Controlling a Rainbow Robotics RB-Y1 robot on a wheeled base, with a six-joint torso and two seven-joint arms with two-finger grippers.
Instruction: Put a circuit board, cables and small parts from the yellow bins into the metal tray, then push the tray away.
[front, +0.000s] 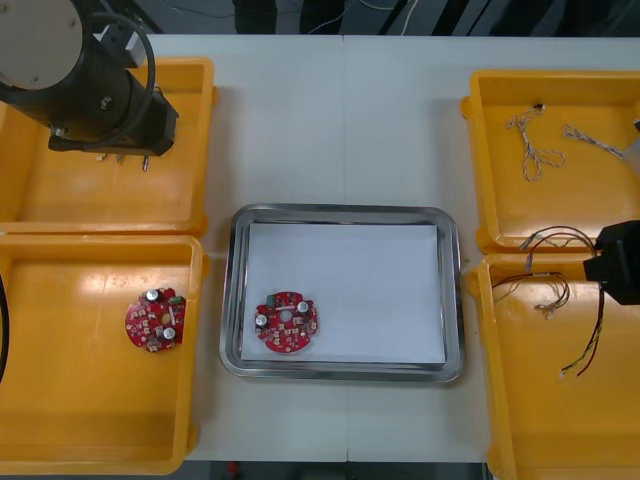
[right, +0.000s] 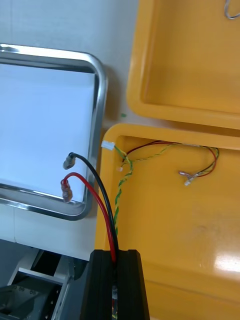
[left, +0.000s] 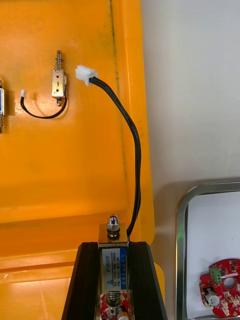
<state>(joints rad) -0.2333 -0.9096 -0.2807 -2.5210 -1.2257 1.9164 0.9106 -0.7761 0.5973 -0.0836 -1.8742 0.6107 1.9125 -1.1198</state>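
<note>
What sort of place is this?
Probably an electronics kitting bench: yellow bins holding a circuit board, cables and small metal parts flank a metal tray. The left gripper, over a left bin, grips a metal part; the right gripper, over a right bin, a red and black cable.

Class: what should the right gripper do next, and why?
Probably carry the right gripper over the tray, which holds just a board: it is shut on a red and black cable above a right bin. The left gripper holds a metal part above a left bin.
</note>
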